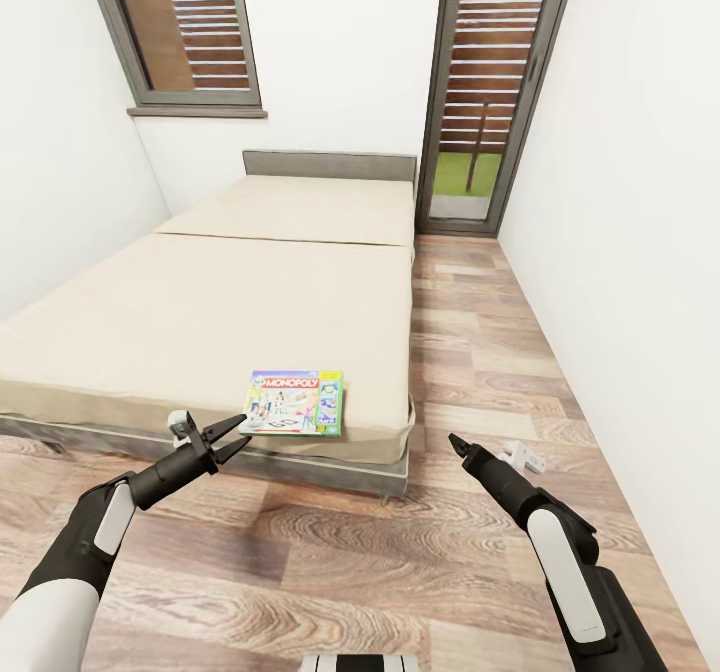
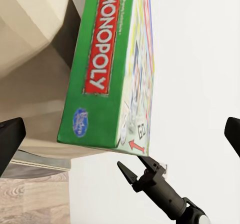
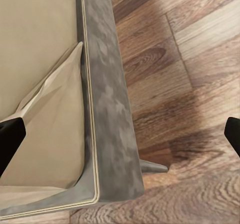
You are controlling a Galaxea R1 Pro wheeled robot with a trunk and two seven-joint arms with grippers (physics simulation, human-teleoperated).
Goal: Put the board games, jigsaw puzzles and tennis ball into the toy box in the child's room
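The robot faces the bed [image 1: 240,302] in the narrow child's room, and the Monopoly box [image 1: 294,403] lies flat on the beige mattress [image 1: 300,207], right at its near edge and toward the near right corner. The left gripper [image 1: 236,435] hangs just in front of that edge, a little left of the box and apart from it, fingers spread and holding nothing. From the left wrist view the box [image 2: 107,64] looms close — green side with the red "MONOPOLY" band facing the camera, the pale printed lid beside it — and the left fingertips [image 2: 10,139] sit wide apart at the frame's edges.

Over on the right, the right gripper [image 1: 458,443] hovers above the wood-plank floor [image 1: 500,352] just off the bed's near right corner. In the right wrist view its dark fingertips [image 3: 11,141] stand well apart, empty — between them the grey bed frame [image 3: 107,109], a slim leg [image 3: 152,167] and the mattress corner. The right gripper [image 2: 134,171] also shows in the left wrist view, jaws parted.

At the far wall stand a grey headboard [image 1: 329,164] and a dark-framed window and glass door.
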